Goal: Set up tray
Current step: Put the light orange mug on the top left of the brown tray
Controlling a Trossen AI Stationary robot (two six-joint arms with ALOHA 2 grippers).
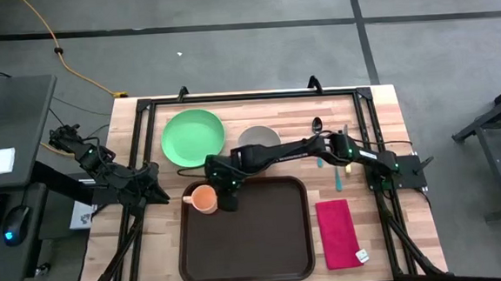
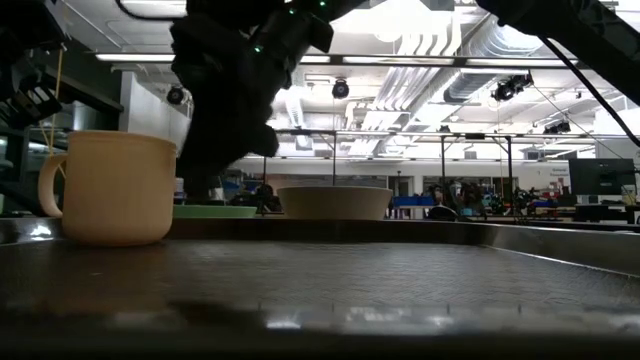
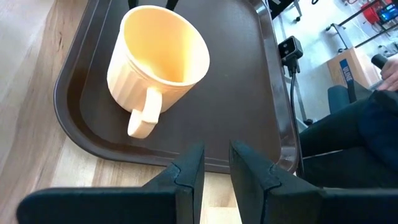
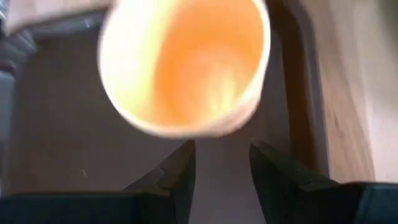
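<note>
Two dark arms work at a wooden table [image 1: 387,237] where we find the tray [image 1: 257,240], a large dark brown rectangle with a raised rim, lying at the table's near-centre edge. We see a pale orange mug [image 1: 202,198] standing upright in the tray's far left corner, handle turned toward the left arm.

Reaching in from the right side, the right arm stretches across the table, and its gripper [image 1: 229,197] sits just beside the mug, over the tray. From the right wrist view, we see its two fingers [image 4: 180,174] spread with a gap between them, holding nothing, the mug's [image 4: 186,62] open mouth just ahead. At table height, the dark gripper [image 2: 225,110] hangs just behind the mug [image 2: 110,187].

We find the left gripper [image 1: 156,188] waiting off the tray's left edge, above bare wood. Its own camera shows the fingers [image 3: 189,177] slightly parted and empty, aimed at the tray's rim [image 3: 81,134] and the mug [image 3: 158,59].

Beyond the tray we note a green plate [image 1: 193,135] and a grey bowl [image 1: 258,139] side by side. Right of the tray lies a red napkin [image 1: 336,231], with a dark spoon [image 1: 317,124] and a teal utensil [image 1: 338,174] farther back.
</note>
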